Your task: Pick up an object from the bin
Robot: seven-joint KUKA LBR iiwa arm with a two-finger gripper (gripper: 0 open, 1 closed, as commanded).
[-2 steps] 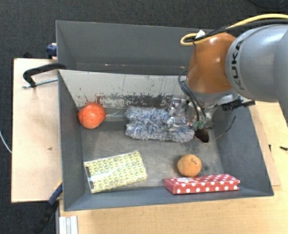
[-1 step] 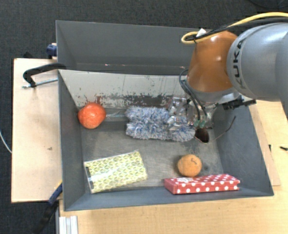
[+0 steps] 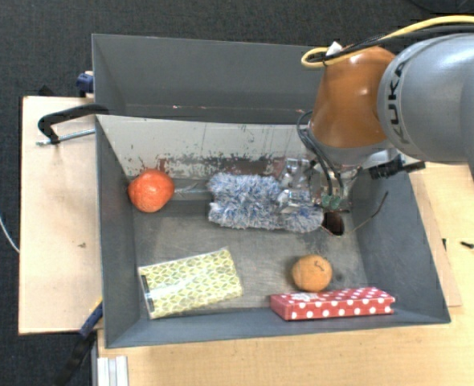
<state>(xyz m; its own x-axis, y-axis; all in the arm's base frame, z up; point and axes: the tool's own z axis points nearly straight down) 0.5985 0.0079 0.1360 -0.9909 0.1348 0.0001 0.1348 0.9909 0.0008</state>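
Note:
My gripper (image 3: 301, 193) is low at the back right of the bin, under the orange wrist cover. It sits at the right end of a fluffy blue-grey cloth (image 3: 249, 202) lying along the back wall, and its metal parts overlap that end. A small orange ball (image 3: 312, 273) rests in front of the gripper, apart from it. A small dark brown thing (image 3: 333, 224) shows just right of the cloth's end, partly hidden by the gripper.
A red box with white dots (image 3: 332, 304) lies along the front wall. A yellow-green patterned packet (image 3: 190, 281) is at the front left. A larger orange-red ball (image 3: 150, 191) sits at the back left corner. The arm covers the bin's back right.

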